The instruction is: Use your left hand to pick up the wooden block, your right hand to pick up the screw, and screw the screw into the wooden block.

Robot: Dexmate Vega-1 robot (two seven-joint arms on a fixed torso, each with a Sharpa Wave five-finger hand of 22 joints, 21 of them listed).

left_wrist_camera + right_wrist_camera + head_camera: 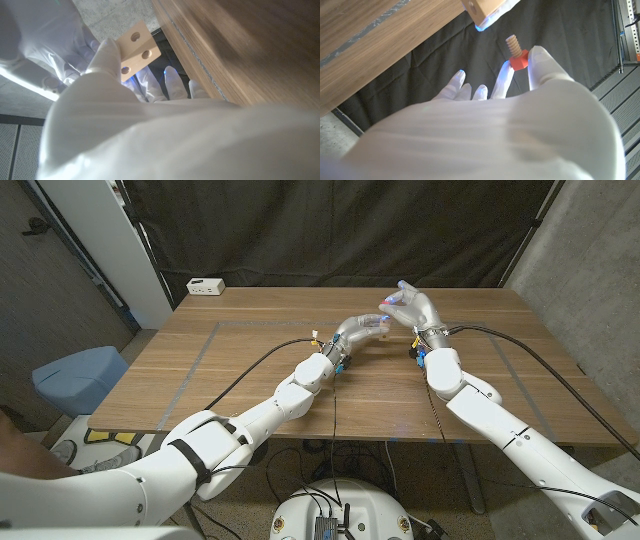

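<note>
Over the far middle of the table (250, 380), held aloft: wooden block (136, 49) gripped in left hand (362, 332). Just above it, screw (515, 51) pinched by right hand (412, 308), threaded end aimed toward block, not yet touching.

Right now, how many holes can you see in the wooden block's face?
3 in the left wrist view, on the wooden block held in the left hand: one near the upper corner, one at the right edge, one beside the fingers. More may be hidden behind them.
</note>
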